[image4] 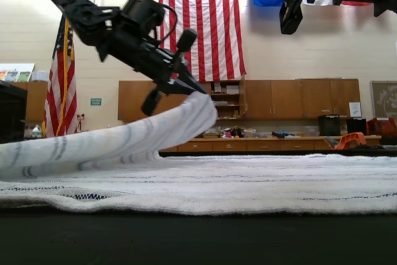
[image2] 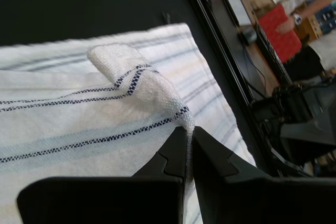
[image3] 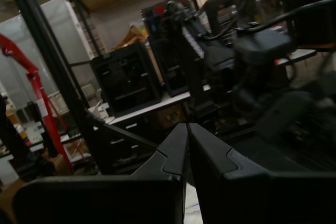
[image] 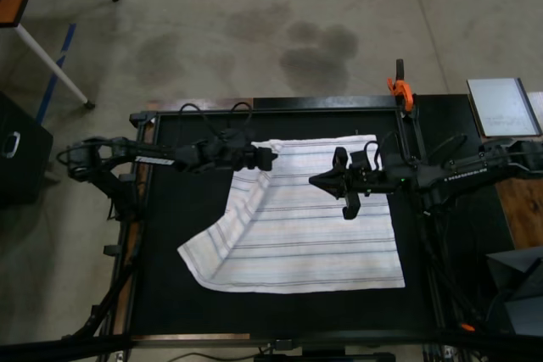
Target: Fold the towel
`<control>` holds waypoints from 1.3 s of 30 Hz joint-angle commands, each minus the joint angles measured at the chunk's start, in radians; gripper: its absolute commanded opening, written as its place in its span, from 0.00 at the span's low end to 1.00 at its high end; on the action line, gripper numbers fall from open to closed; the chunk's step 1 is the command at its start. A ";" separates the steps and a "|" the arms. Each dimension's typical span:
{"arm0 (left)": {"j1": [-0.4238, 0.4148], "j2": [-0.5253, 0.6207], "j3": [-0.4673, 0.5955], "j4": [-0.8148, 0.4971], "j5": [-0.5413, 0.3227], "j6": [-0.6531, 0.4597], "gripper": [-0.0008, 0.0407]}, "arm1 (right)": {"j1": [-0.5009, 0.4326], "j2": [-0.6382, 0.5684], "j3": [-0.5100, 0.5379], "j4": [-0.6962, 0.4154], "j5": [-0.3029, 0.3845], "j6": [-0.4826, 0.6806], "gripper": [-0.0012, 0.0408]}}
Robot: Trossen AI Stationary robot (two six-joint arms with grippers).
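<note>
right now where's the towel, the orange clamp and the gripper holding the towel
towel [image: 322,243], top view, flat striped middle
orange clamp [image: 400,89], top view, its handle at the table's far edge
left gripper [image2: 187,148], left wrist view, fingertips pinching the towel's lifted edge

Left gripper raised, jaws clamped together, right gripper raised high, jaws closed.

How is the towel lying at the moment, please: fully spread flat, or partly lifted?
Partly lifted. The left gripper is shut on one edge of the towel, raising it off the table; the rest lies spread flat.
</note>
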 commanded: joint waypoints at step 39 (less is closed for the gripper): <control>0.016 0.670 0.787 -0.057 0.182 0.071 0.11 | 0.119 -0.070 0.030 -0.032 -0.004 0.029 0.03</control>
